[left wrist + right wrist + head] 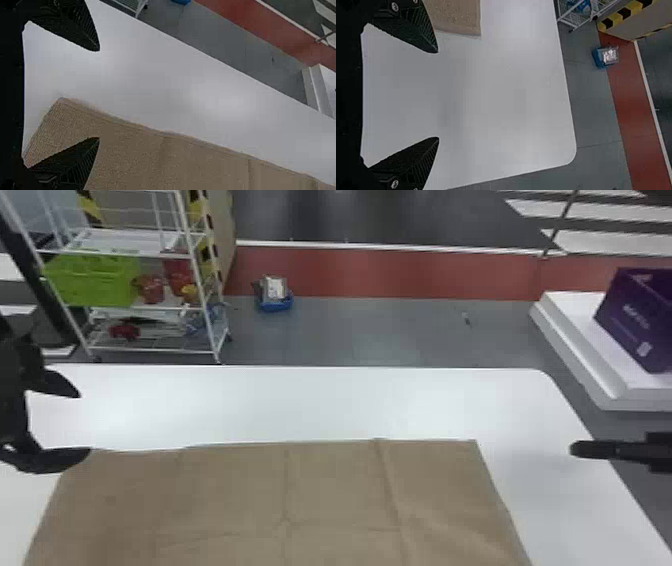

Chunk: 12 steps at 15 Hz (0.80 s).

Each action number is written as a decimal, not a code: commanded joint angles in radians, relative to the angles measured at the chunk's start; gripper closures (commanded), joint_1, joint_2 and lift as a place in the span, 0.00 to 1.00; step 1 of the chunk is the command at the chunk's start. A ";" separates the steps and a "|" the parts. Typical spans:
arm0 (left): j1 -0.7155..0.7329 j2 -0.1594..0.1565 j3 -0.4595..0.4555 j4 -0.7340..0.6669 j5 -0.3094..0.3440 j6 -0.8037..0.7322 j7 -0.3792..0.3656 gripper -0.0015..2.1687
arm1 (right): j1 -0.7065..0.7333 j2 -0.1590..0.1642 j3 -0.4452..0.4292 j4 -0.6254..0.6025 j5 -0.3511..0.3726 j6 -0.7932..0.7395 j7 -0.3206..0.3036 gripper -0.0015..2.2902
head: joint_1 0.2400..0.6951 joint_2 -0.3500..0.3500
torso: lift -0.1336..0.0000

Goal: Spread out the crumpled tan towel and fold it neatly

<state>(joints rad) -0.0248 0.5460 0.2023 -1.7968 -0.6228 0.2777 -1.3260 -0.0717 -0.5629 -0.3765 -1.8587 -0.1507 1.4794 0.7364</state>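
Beyond tan towel (240,495), lettered purple box (616,324).

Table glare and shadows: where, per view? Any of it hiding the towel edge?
Head view: soft bright patches on the table beyond the towel, toward its left and right ends; far towel edge stays readable. Left wrist view: broad pale sheen, thin soft shadow by the towel corner, edge readable. Right wrist view: faint grey shadow near the right gripper, off the towel.
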 commanded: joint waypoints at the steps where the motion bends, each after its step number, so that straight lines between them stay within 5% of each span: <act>1: -0.017 0.048 -0.037 0.028 0.009 0.004 -0.021 0.04 | 0.026 0.001 -0.007 -0.002 0.019 0.008 0.000 0.04 | 1.00 0.39 | 0.08; 4: -0.070 0.091 -0.113 0.108 0.026 0.004 -0.058 0.05 | 0.044 0.017 -0.021 -0.005 0.026 0.011 0.000 0.04 | 1.00 0.38 | 0.08; 12: -0.172 0.131 -0.261 0.269 0.012 -0.005 -0.088 0.10 | 0.052 0.032 -0.024 -0.046 0.028 0.039 0.000 0.04 | 1.00 0.39 | 0.08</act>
<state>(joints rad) -0.1786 0.6686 -0.0447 -1.5654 -0.6078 0.2777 -1.4209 -0.0218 -0.5298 -0.3987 -1.9001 -0.1201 1.5168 0.7363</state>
